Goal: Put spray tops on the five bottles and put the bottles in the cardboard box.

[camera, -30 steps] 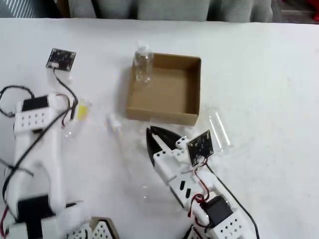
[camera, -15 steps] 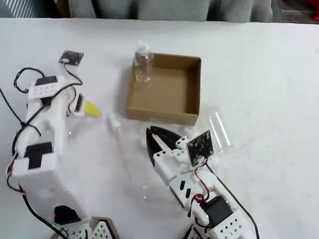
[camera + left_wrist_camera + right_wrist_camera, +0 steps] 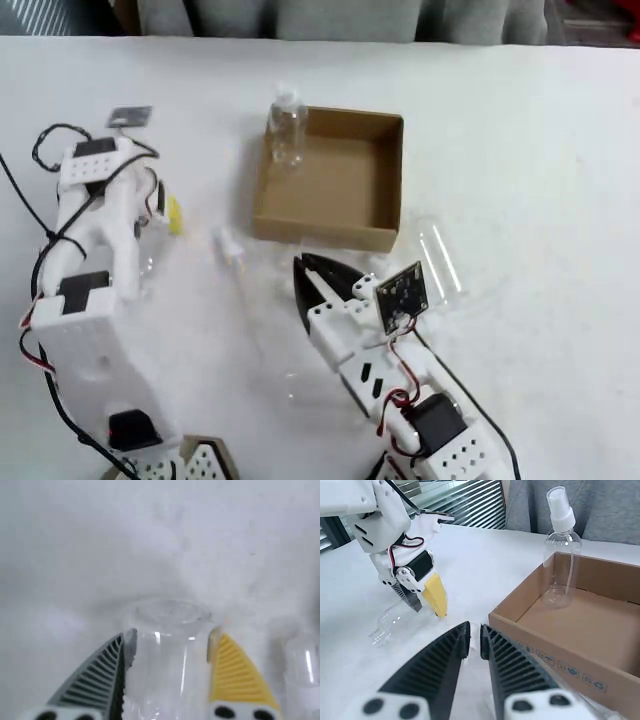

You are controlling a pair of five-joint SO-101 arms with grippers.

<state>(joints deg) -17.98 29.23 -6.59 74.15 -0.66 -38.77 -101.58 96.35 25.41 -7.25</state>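
A clear bottle (image 3: 170, 645) sits between the grey and yellow fingers of my left gripper (image 3: 170, 640), which touch its two sides and are shut on it. That gripper (image 3: 168, 218) is at the table's left, its fingertips low over the surface (image 3: 427, 607). The capped head of a loose spray top lies on the table beside it. A bottle with a white spray top (image 3: 288, 128) (image 3: 561, 555) stands in the far left corner of the cardboard box (image 3: 325, 232) (image 3: 570, 630). My right gripper (image 3: 303, 266) (image 3: 475, 626) rests just in front of the box, its black fingers slightly open and holding nothing.
The loose spray top (image 3: 229, 243) with its thin tube lies between the arms, near the box's front left corner. More clear plastic parts (image 3: 438, 258) lie to the right of my right gripper. The far table and right side are open.
My left arm has swung up and back, its wrist rising while the yellow finger stayed near the same spot. The right arm and the box have not moved.
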